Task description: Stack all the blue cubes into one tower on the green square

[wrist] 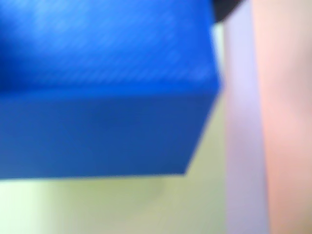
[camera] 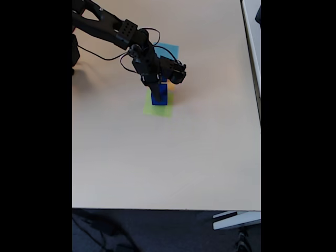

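While its opening cannot be told, the tool (camera: 158,93) touches the tower (camera: 159,96) on the green square (camera: 158,109).

- Wrist view: pressed very close to a blue cube (wrist: 102,87), blurred, looking down past it onto the green square (wrist: 146,204).
- Fixed view: high above, looking down on the whole table (camera: 168,157), far off; arm (camera: 113,29) enters from the table's top-left corner.
- Both views share the cube (camera: 159,93) on the green square (camera: 157,109).
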Controlling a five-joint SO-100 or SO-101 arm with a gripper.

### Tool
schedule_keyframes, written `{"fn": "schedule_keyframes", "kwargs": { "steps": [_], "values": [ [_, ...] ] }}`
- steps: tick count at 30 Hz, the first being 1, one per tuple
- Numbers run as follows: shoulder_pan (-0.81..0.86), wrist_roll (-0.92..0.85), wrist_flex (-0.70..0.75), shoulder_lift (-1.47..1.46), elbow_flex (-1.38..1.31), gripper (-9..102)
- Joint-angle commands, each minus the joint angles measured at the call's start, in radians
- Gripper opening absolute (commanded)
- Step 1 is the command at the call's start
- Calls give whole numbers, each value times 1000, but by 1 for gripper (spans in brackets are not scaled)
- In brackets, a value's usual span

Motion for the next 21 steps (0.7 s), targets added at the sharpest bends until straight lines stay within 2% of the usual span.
{"fn": "schedule_keyframes", "kwargs": {
  "steps": [1,21],
  "values": [
    [8,-12,-23,14,-12,18],
    [-3,-18,-48,15,-8,21]
  ]
}}
